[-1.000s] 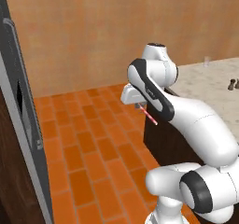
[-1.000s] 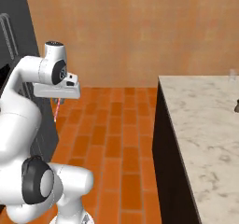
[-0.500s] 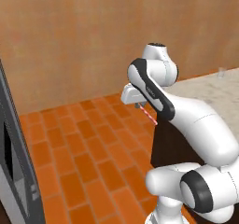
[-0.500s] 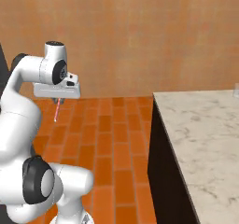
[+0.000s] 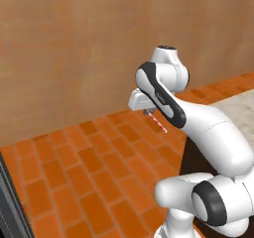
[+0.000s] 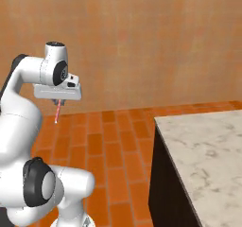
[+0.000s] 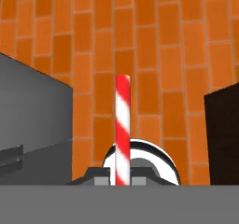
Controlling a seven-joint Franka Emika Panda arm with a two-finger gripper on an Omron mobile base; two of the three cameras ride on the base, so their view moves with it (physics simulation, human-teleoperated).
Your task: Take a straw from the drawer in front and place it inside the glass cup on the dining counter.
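Observation:
The red-and-white striped straw [image 5: 158, 121] hangs down from my gripper [image 5: 148, 112], which is shut on its top end, high above the brick floor. From the right base view the straw [image 6: 57, 112] points down below the gripper [image 6: 58, 101], left of the dining counter [image 6: 203, 145]. In the hand view the straw [image 7: 122, 125] rises from between the fingertips of the gripper [image 7: 122, 177], over the floor. A corner of the dining counter's [image 5: 244, 104] beige marbled top lies at the right edge. The drawer and the glass cup are out of view.
An orange brick floor [image 5: 89, 167] spreads in front, up to a tan wall [image 6: 142, 41]. A dark appliance edge [image 5: 7, 202] stands at the lower left. Below the hand are a grey block [image 7: 32, 111] to the left and a dark wooden side [image 7: 224, 134] to the right.
Both base views have swung, so the camera moved: the dark appliance has slid off to the left and the counter sits differently. The arm keeps its pose with the straw still gripped.

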